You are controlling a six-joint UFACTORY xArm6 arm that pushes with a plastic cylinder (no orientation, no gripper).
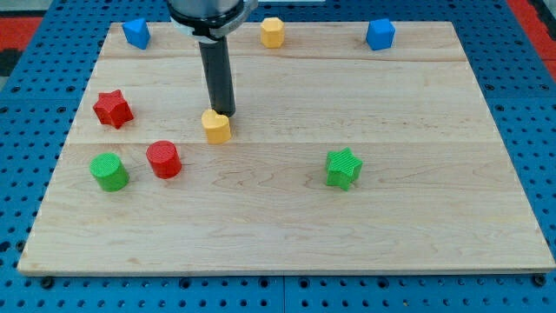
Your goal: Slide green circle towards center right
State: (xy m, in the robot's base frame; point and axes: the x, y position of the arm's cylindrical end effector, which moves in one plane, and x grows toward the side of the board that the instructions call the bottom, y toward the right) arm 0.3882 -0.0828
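My tip (224, 113), a bare rod with no fingers to spread or pinch, touches the yellow block (216, 126), well apart from the green circle (109, 171) I must get behind.

Green circle (109, 171) (ridged, seemingly); red cylinder (163, 159).

Arm (211, 17) cut off at the view's top; tool end — my tip (223, 114) — unobscured.

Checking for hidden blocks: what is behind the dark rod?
Behind my tip only bare board shows; the yellow block sits just in front. The strip directly behind the rod is covered.
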